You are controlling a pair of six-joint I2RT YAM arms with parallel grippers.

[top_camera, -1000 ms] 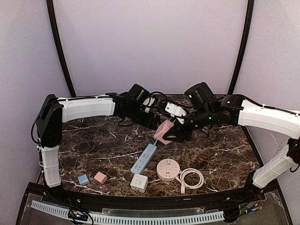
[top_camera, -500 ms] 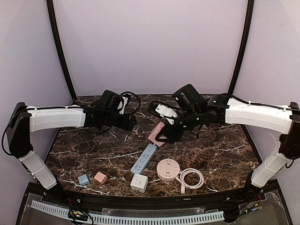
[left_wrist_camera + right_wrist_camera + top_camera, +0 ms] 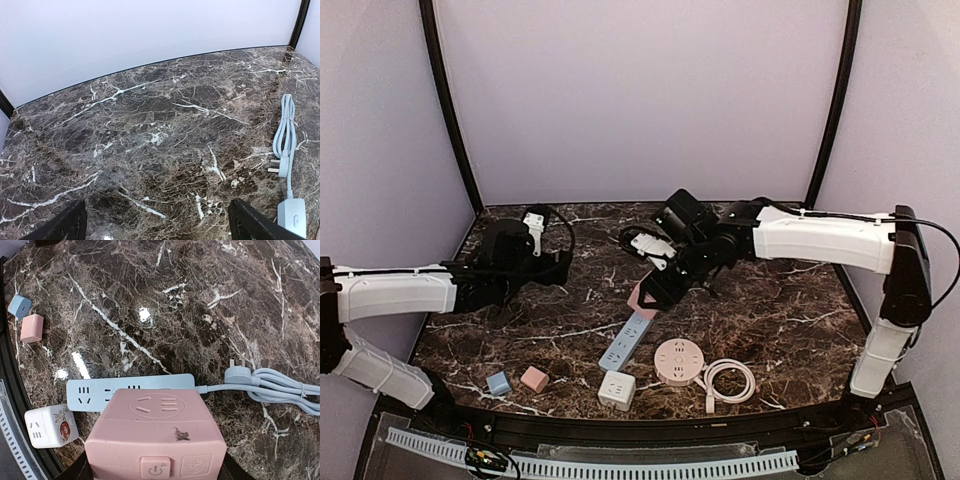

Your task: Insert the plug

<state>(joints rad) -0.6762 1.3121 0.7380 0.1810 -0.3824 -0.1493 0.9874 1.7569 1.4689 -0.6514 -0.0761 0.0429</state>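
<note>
Spotted at the near edge a small blue cube (image 3: 499, 383), a pink cube (image 3: 534, 378), a white socket cube (image 3: 617, 390), and a round pink socket (image 3: 679, 360) beside a coiled white cable (image 3: 728, 380). Found, farther back, the blue power strip (image 3: 627, 340) lying flat. Caught the right gripper (image 3: 649, 296) clamped on the pink plug block (image 3: 155, 425) over the strip's far end; couldn't tell if touching. Saw the left gripper (image 3: 560, 266) spread wide, empty, well off to the left.
</note>
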